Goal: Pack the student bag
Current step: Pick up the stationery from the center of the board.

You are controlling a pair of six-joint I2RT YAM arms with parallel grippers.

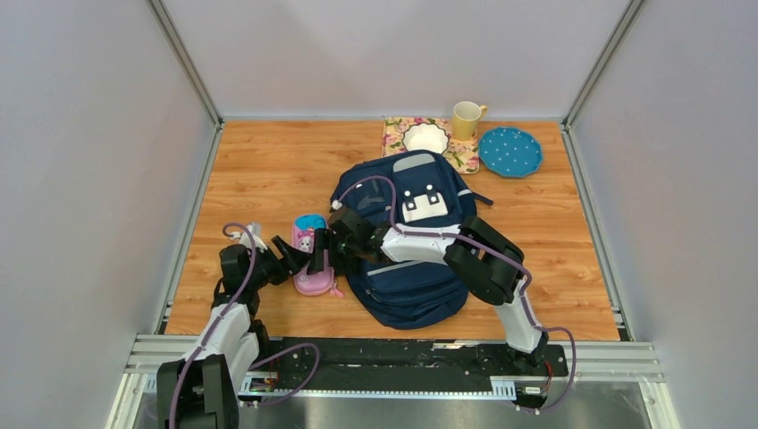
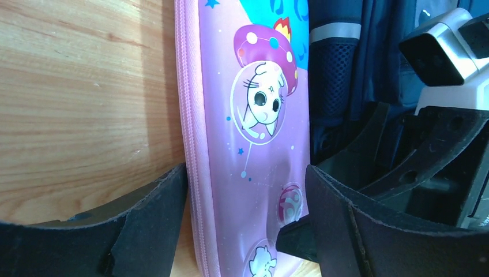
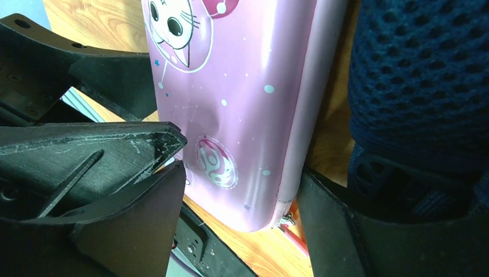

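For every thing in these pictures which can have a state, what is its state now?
student bag: lying flat, front side up; zippers too small to judge.
pencil case: lying flat beside the bag, looks zipped shut.
left end effector: open, astride the pencil case.
right end effector: open, astride the pencil case from the other side.
mug: upright.
bowl: upright, empty, on a floral mat.
plate: flat, empty.

The student bag [image 1: 411, 290] is big and dark blue. It lies flat in front of me, front pockets facing up.
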